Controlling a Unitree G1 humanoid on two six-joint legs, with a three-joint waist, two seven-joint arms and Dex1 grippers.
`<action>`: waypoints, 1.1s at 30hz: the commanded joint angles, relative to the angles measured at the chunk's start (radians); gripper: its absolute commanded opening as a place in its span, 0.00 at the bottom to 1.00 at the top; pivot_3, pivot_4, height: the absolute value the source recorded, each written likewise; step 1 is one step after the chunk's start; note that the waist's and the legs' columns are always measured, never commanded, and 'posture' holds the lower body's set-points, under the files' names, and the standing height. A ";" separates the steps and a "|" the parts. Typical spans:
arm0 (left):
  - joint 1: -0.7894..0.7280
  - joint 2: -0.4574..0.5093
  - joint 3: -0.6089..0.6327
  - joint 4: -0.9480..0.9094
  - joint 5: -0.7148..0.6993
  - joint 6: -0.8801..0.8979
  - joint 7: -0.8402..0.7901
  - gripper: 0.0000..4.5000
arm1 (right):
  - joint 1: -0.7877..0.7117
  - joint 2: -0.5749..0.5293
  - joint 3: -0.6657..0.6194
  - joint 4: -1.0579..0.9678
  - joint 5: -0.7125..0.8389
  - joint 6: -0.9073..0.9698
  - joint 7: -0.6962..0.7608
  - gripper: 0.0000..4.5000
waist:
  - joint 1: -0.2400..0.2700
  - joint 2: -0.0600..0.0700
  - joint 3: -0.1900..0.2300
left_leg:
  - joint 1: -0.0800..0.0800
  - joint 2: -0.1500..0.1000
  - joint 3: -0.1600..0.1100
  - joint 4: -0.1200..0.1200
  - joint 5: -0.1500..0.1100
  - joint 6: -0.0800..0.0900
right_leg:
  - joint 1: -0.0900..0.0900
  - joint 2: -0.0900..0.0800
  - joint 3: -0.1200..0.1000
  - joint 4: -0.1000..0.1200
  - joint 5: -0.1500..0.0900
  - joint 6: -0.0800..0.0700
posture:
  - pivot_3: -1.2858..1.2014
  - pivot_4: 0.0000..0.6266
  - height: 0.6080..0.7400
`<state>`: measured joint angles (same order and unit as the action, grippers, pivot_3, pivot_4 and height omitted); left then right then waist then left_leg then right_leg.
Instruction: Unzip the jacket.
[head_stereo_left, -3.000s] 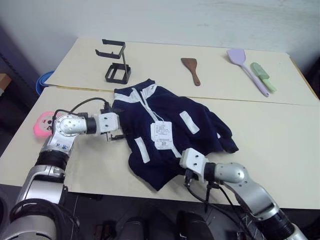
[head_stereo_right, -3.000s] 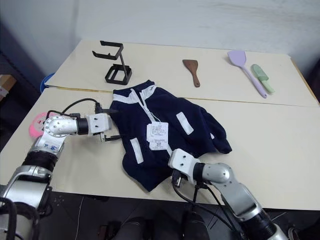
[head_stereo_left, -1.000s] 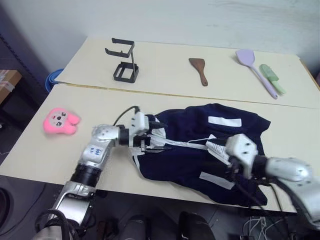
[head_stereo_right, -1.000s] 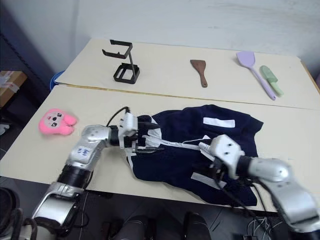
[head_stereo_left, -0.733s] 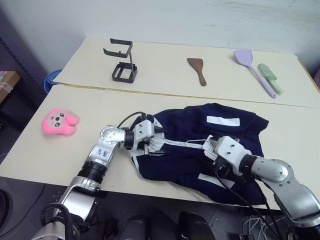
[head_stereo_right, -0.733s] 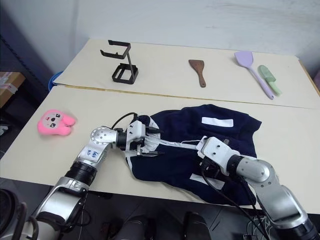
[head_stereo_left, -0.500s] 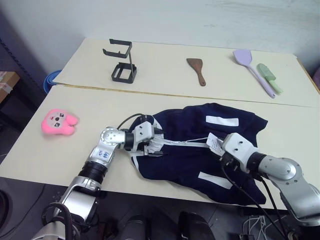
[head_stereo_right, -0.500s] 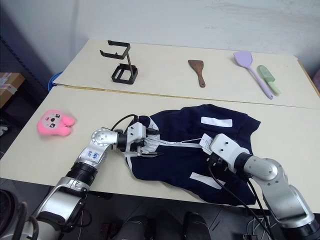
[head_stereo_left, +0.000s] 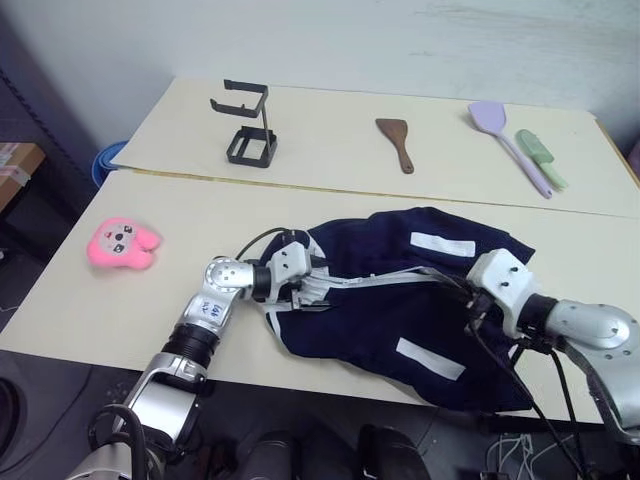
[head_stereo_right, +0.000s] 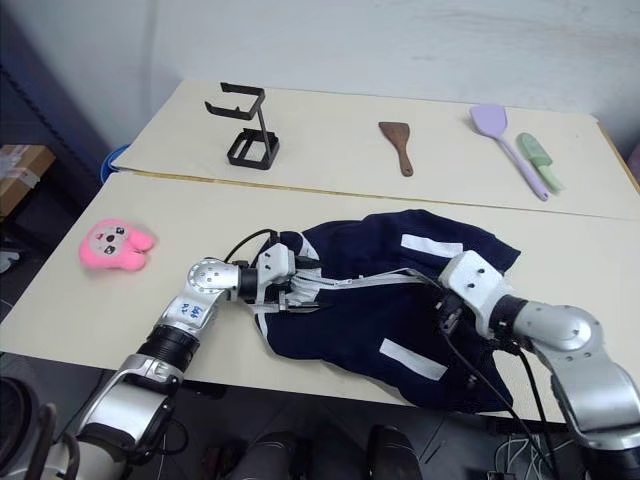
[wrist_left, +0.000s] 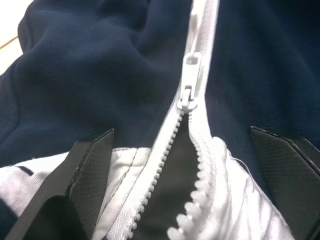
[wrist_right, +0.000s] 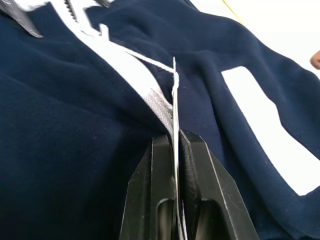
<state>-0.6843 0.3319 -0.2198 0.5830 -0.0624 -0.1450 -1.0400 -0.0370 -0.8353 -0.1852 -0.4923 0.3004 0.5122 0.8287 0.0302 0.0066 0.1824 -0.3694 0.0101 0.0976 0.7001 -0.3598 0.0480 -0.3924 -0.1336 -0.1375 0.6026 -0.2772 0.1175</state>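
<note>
Two wrist views add detail: the left gripper (wrist_left: 192, 150) (jaws spread wide) straddles the jacket's (head_stereo_left: 400, 300) zipper slider (wrist_left: 189, 92), while the right gripper (wrist_right: 175, 145) jaws pinch a thin white edge. Near the worktop's (head_stereo_left: 120, 310) front edge lies the jacket, bare surface left of it.

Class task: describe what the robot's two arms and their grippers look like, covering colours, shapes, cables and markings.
Both arms are silver-grey rounded metal segments ending in white boxy wrist blocks. Black cables loop along them. The left gripper and right gripper have flat black textured fingers. Small blue-printed stickers mark the left forearm.
</note>
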 joint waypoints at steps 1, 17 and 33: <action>0.034 0.001 -0.034 0.032 0.053 0.014 0.021 1.00 | 0.009 -0.026 -0.072 0.037 0.028 -0.062 0.049 0.01 | -0.001 0.000 0.000 | 0.000 0.000 0.000 0.000 0.000 0.000 | 0.000 0.000 0.000 0.000 0.000 0.000 | 0.52 0.24 1.00; 0.042 0.004 -0.033 0.015 0.045 0.011 0.008 1.00 | 0.074 0.041 -0.114 0.048 0.149 -0.109 0.071 0.54 | -0.001 0.000 -0.001 | 0.000 0.000 0.000 0.000 0.000 0.000 | 0.000 -0.001 0.000 0.000 0.000 0.000 | 0.52 0.24 1.00; 0.040 0.010 -0.042 0.016 0.051 0.009 -0.014 1.00 | 0.032 0.019 -0.075 0.139 0.065 -0.154 0.025 0.50 | -0.003 0.000 -0.001 | 0.000 0.000 0.000 0.000 0.000 0.000 | 0.000 0.000 0.000 0.000 0.000 0.000 | 0.52 0.24 1.00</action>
<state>-0.6709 0.3335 -0.2176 0.5662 -0.0614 -0.1456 -1.0412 -0.0015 -0.7976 -0.2499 -0.3421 0.3717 0.3888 0.8441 0.0276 0.0067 0.1815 -0.3691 0.0099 0.0975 0.6999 -0.3598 0.0483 -0.3923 -0.1338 -0.1377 0.6025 -0.2770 0.1178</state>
